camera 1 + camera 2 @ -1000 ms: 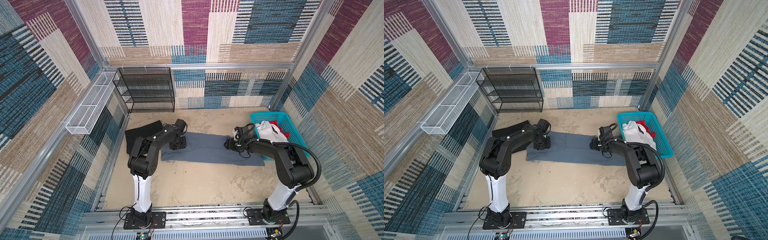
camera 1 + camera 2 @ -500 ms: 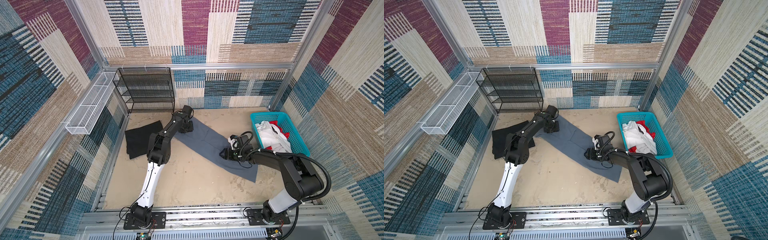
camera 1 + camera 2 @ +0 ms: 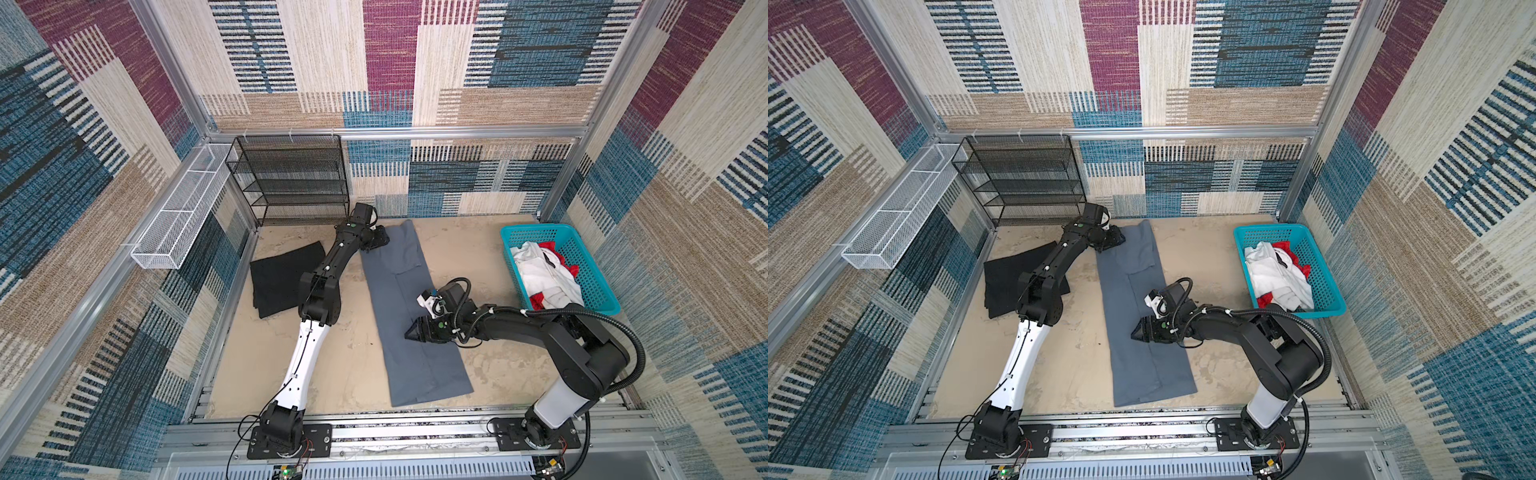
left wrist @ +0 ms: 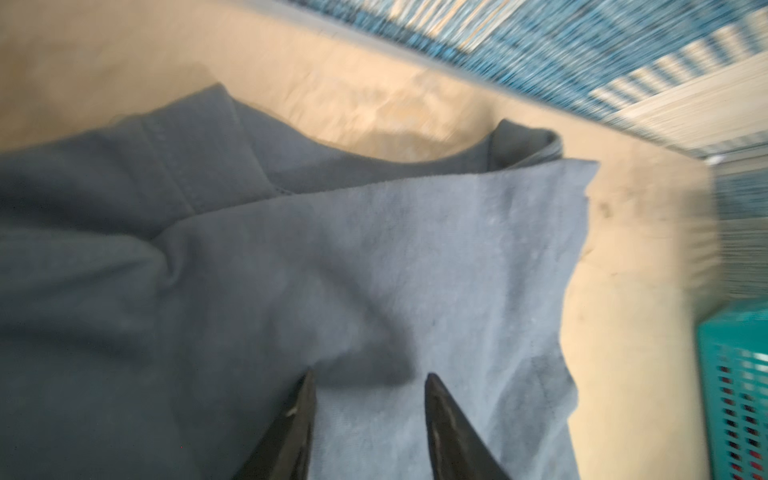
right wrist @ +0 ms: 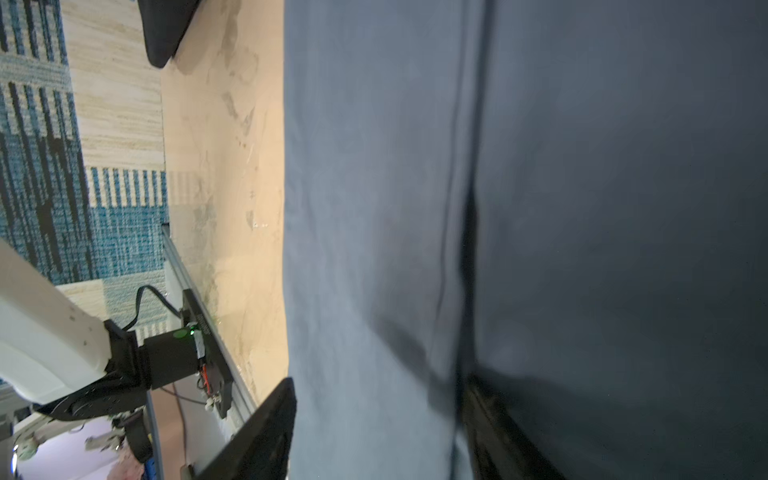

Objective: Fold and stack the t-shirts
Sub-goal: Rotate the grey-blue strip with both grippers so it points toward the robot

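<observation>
The slate blue-grey t-shirt (image 3: pixel 424 365) (image 3: pixel 1150 365) lies as a long narrow strip running from the back of the table to its front edge. My left gripper (image 3: pixel 377 241) (image 4: pixel 370 376) is at the strip's far collar end, open, its fingertips (image 4: pixel 309 376) apart just above the cloth (image 4: pixel 415 249). My right gripper (image 3: pixel 409 332) (image 5: pixel 378 380) is open low over the strip's middle (image 5: pixel 365 208), straddling a lengthwise fold line. The black t-shirt (image 3: pixel 282 278) (image 3: pixel 1013 282) lies folded at the left. White (image 3: pixel 540 274) and red (image 3: pixel 552 249) t-shirts sit crumpled in the basket.
The turquoise mesh basket (image 3: pixel 536 230) (image 3: pixel 1271 228) stands at the right side of the table. A black mesh rack (image 3: pixel 291 178) stands at the back left. A white wire tray (image 3: pixel 178 224) hangs on the left wall rail.
The blue-grey shirt has swung from lying left-to-right to lying back-to-front. My left gripper went to the back with one end; my right gripper came toward the front over the middle.
</observation>
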Controlling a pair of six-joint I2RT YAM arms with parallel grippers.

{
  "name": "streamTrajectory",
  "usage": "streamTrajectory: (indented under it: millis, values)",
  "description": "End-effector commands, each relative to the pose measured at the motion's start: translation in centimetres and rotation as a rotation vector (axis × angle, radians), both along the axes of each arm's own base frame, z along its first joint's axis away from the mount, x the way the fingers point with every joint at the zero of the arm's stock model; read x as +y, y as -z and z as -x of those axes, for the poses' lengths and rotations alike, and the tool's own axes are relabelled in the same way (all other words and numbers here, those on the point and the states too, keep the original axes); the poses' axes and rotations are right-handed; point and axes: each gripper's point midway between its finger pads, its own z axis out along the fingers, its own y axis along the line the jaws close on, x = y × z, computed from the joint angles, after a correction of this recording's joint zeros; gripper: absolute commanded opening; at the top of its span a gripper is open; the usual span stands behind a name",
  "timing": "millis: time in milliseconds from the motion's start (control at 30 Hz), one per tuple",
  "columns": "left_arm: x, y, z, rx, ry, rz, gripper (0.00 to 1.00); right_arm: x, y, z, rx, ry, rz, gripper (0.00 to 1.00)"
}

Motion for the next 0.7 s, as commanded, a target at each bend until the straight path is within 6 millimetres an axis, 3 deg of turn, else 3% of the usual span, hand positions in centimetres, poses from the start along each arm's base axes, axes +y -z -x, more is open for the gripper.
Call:
streamTrajectory:
  millis: [0, 133, 267, 467, 567, 667]
  values:
    - [-1.3, -0.6, -0.9, -0.03, 0.021, 0.111, 0.47, 1.0, -2.6, -0.9, -0.027, -0.008, -0.04, 0.66]
    - [-2.9, -6.3, -0.8, -0.142, 0.097, 0.165, 0.47, 0.0, -6.2, -4.4, -0.184, 0.071, 0.067, 0.68]
    - [-2.7, -9.5, 3.3, -0.12, 0.115, 0.029, 0.47, -2.7, -7.2, -5.7, -0.246, 0.176, 0.186, 0.66]
    - [0.6, -7.6, 13.9, 0.078, 0.041, -0.142, 0.46, -6.5, -6.1, -5.5, -0.271, 0.258, 0.294, 0.66]
    - [0.6, -6.0, 19.9, 0.129, 0.062, -0.193, 0.46, -6.6, -5.2, -4.5, -0.267, 0.229, 0.269, 0.65]
    - [0.4, -4.4, 23.6, 0.157, 0.07, -0.237, 0.46, -6.1, -3.6, -3.3, -0.232, 0.174, 0.236, 0.64]
